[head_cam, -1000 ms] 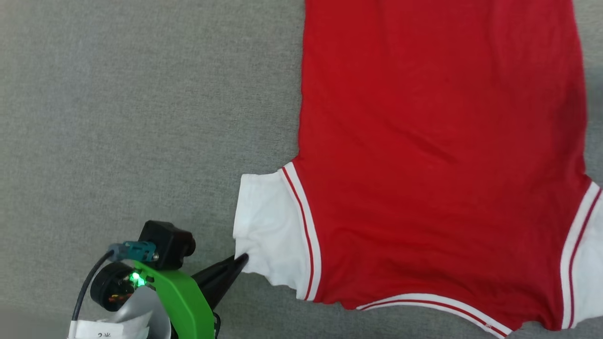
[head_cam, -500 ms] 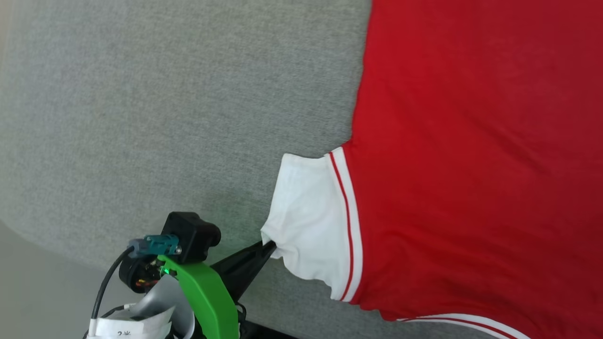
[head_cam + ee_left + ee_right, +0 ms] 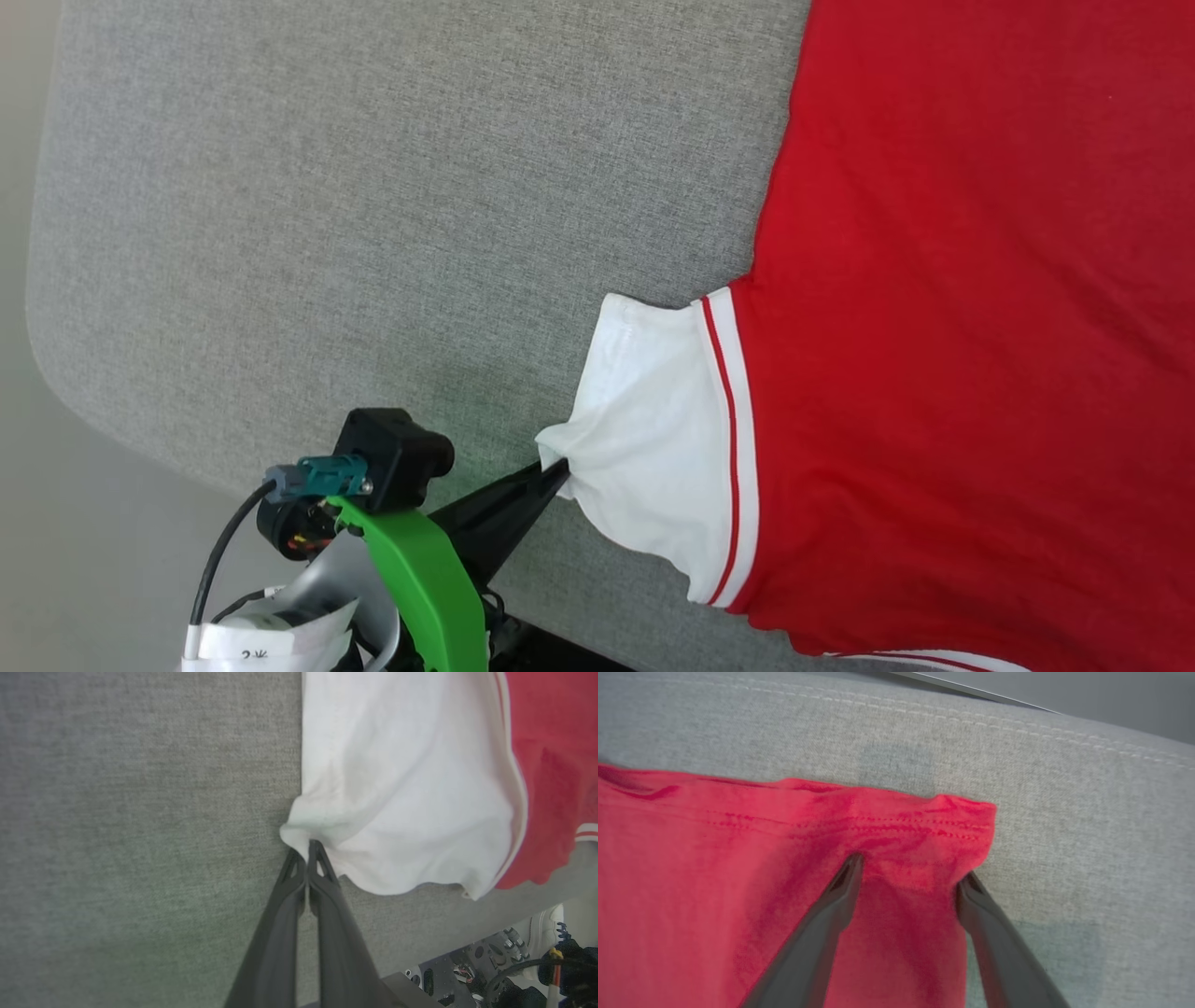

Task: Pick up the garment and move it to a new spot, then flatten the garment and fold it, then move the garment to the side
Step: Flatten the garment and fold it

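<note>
now the garment (image 3: 934,327) is seen spread on the grey padded surface (image 3: 373,233), plain red cloth facing up, its body running off the right of the head view. what has changed is at the white sleeve (image 3: 653,439): a second ago its outer edge was lying nearly straight, with the fingertips only just at its lower corner. now that corner is drawn out into a tight point, and creases are fanned back toward the striped trim (image 3: 742,420). the whole head picture has also slid sideways, but that is put down to the camera being turned, not to the shirt being carried.

the left gripper (image 3: 557,471) is clamped on that sleeve corner, its dark fingers (image 3: 338,924) pressed together on the pinch of white cloth. the right gripper (image 3: 909,868) is held spread wide at the red cloth just short of a hem corner (image 3: 976,809), with nothing pinched between the tips.

so the flattening step is judged to be under way: the sleeve is being tugged outward, and no fold is begun. a pull carried too far could drag the flat body askew.
</note>
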Robot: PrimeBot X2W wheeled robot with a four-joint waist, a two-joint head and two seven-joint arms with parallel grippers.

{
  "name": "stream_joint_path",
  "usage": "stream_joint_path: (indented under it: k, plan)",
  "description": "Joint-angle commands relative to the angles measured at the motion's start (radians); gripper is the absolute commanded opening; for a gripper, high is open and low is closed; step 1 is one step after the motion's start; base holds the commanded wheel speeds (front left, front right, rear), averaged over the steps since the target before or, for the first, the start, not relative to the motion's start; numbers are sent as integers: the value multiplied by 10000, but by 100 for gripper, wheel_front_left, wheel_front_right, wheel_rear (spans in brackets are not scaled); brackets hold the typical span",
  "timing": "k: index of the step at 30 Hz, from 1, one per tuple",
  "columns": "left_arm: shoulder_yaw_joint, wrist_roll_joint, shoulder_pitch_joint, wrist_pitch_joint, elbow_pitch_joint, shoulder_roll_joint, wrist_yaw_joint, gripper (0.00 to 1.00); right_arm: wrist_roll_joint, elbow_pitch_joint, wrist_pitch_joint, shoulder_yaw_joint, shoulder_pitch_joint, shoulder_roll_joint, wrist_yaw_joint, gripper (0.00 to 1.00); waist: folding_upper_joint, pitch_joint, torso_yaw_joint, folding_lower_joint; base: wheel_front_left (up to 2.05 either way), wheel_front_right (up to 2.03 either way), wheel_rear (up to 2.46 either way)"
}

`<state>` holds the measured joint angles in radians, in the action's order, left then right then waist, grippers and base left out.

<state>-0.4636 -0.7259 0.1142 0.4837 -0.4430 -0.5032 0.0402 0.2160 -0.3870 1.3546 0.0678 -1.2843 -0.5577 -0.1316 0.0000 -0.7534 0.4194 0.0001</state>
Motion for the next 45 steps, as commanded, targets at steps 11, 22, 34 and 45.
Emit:
stream_joint_path:
  k: [11, 22, 34, 45]
  plan:
    - [54, 24, 242, -128, 296, 25, -8, 0, 361, -430, 143, -292, 1083, -278, 9, 0, 0, 522, -224, -1, 0, 0, 0]
    - [155, -54, 92, -45, 479, -95, -205, 0, 958, -270, -440, 40, 3311, -215, 9, 0, 0, 2050, -1141, -1, 0, 0, 0]
    - [307, -352, -400, -54, 1069, -77, -558, 0, 2083, 744, -1790, 868, 6967, 632, 9, 0, 0, 4062, -2347, -1, 0, 0, 0]
    - [305, -528, -791, -273, 1719, 11, -630, 0, 2706, 1917, -2564, 1198, 9881, 978, 9, 0, 0, 5295, -3034, -1, 0, 0, 0]
